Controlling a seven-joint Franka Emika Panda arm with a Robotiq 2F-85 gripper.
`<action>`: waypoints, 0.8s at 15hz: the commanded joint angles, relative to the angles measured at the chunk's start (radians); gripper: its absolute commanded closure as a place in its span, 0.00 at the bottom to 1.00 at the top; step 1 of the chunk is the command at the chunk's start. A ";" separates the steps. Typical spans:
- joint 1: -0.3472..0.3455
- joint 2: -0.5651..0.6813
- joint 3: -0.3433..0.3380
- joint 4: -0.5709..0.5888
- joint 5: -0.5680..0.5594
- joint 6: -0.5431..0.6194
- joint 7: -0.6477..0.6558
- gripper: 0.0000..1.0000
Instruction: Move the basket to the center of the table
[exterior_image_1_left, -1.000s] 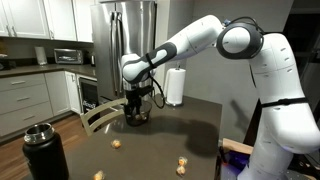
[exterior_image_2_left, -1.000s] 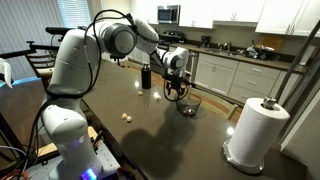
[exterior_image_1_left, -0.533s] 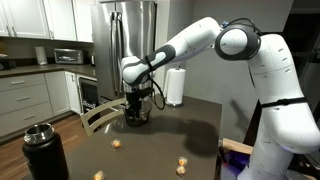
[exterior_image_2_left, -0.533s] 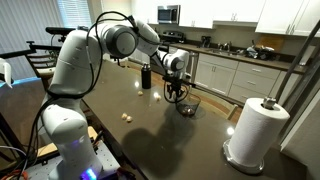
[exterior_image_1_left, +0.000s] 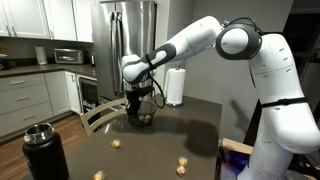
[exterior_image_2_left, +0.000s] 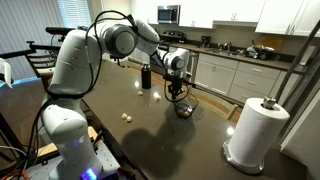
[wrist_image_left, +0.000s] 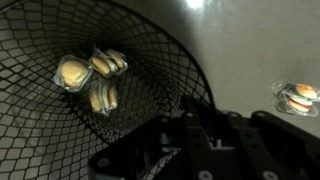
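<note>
Kitchen setting, with a refrigerator (exterior_image_1_left: 125, 40) behind a dark glossy tabletop (exterior_image_1_left: 190, 125).

Tool (exterior_image_1_left: 137, 107): lowered, pointing down at the rim of the basket (exterior_image_1_left: 141, 118) in both exterior views. In the wrist view the tool (wrist_image_left: 205, 150) is a dark mass at the bottom edge, and the fingers cannot be made out against the mesh. I cannot tell whether they are spread or pinching the rim.

Basket (wrist_image_left: 50, 130): black wire bowl holding several tan pieces (wrist_image_left: 90, 75). It sits at the tool tip, near the tabletop edge beside a chair back and well off the middle. It rests on the surface.

Surroundings: loose pieces (exterior_image_1_left: 117, 144) lie scattered on the open tabletop. A thermos (exterior_image_1_left: 45, 152) stands at a near corner, and a paper towel roll (exterior_image_2_left: 257, 130) stands well apart.

Assessment: the step in hand appears to be the grasp at the rim, with transport not yet done. The next move calls for a confirmed hold. The basket should then travel level toward the middle so the contents stay in, stopping clear of the loose pieces.
</note>
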 joint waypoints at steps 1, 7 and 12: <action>-0.004 -0.049 0.003 -0.022 -0.009 0.001 -0.027 0.94; 0.022 -0.170 0.003 -0.087 -0.043 -0.020 -0.007 0.94; 0.057 -0.275 0.014 -0.184 -0.102 -0.023 0.005 0.94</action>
